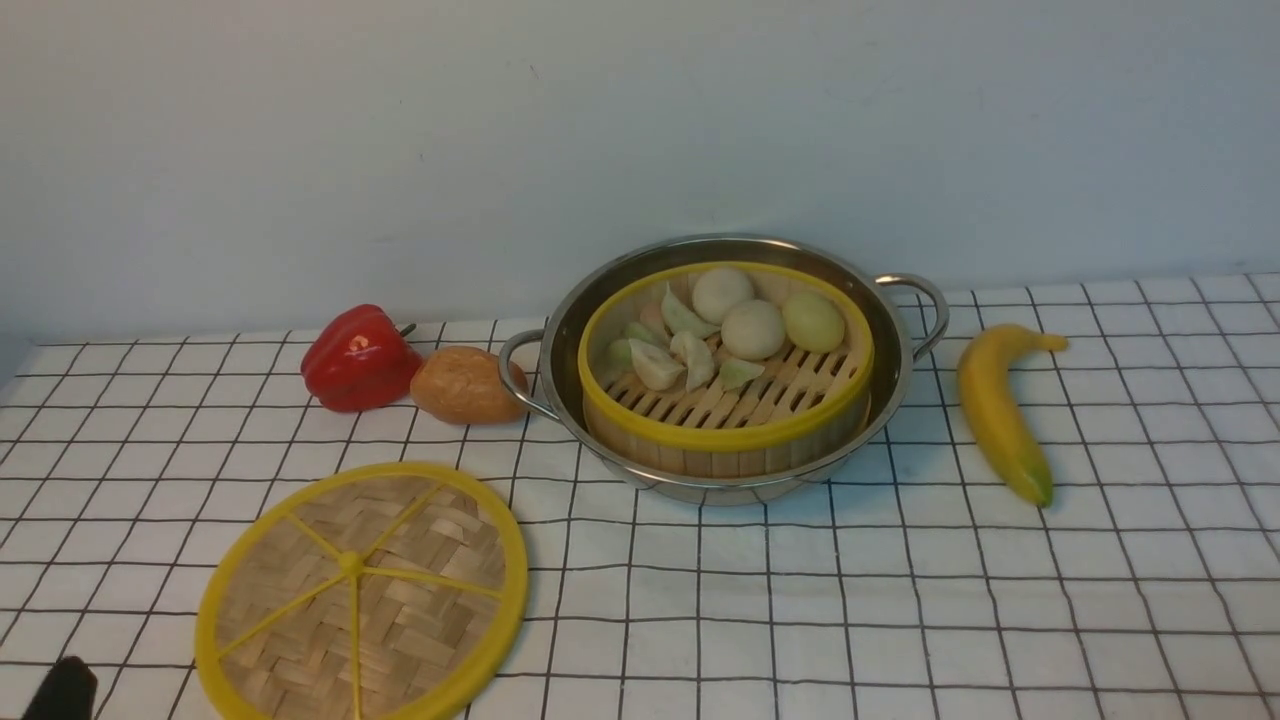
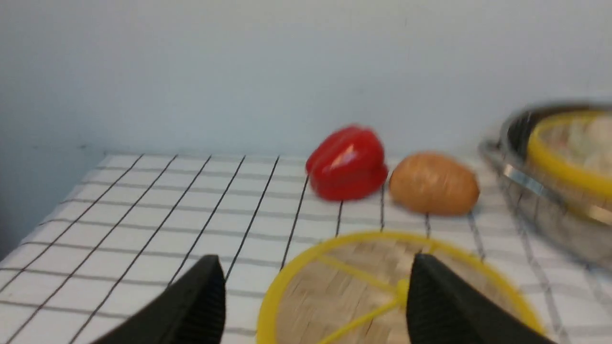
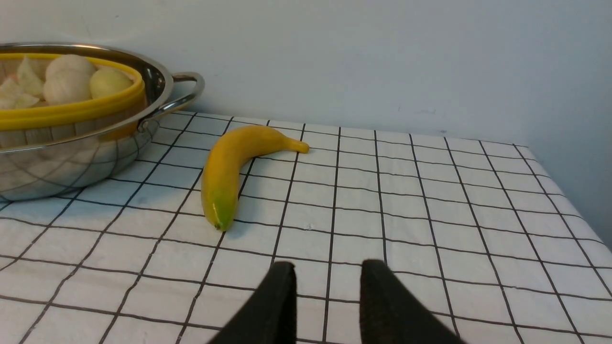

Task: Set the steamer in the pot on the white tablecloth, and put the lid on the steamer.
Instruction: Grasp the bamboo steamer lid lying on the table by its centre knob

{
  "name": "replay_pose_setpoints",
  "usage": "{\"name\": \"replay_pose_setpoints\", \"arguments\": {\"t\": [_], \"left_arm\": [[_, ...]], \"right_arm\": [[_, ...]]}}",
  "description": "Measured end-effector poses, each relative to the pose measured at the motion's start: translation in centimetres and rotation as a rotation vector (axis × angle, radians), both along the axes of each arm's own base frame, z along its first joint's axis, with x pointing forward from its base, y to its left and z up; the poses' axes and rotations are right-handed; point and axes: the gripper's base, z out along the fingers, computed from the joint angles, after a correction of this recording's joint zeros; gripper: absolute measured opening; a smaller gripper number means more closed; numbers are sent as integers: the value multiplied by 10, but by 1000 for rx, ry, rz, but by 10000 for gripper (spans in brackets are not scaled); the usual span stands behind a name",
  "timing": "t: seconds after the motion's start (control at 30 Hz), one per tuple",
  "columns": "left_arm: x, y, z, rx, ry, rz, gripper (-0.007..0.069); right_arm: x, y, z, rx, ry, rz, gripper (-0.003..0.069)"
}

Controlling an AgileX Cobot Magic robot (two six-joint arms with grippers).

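steamer [image 1: 725, 435] sits in pot [image 1: 565, 350], so left gripper [image 2: 315, 267] spreads wide toward lid [image 1: 360, 590] for pickup; right gripper [image 3: 327, 267] slightly parted, empty.

Lid [image 1: 360, 590] near rim cut by frame edge; pot [image 2: 554, 215] blurred, cropped in left wrist view.

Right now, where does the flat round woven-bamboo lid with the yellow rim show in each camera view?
Front view: lid lies lower left on the white grid tablecloth, nearer than the glossy red bell pepper.
Left wrist view: lid lies close to the camera, nearer than that pepper.
Right wrist view: not in it.
Shared landmark: the shiny stainless-steel pot, seen in all three.
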Motion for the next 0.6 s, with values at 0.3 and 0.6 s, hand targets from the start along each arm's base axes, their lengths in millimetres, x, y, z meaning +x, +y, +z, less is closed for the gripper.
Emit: {"name": "replay_pose_setpoints", "arguments": {"t": [0.3,0.6], "left_arm": [[0,0,9,-358,-108,3,473],[-1,-10,57,-334,113,-79,473]], "right_arm": [[0,0,0,0,0,0,239],[0,0,0,0,0,0,240]]}}
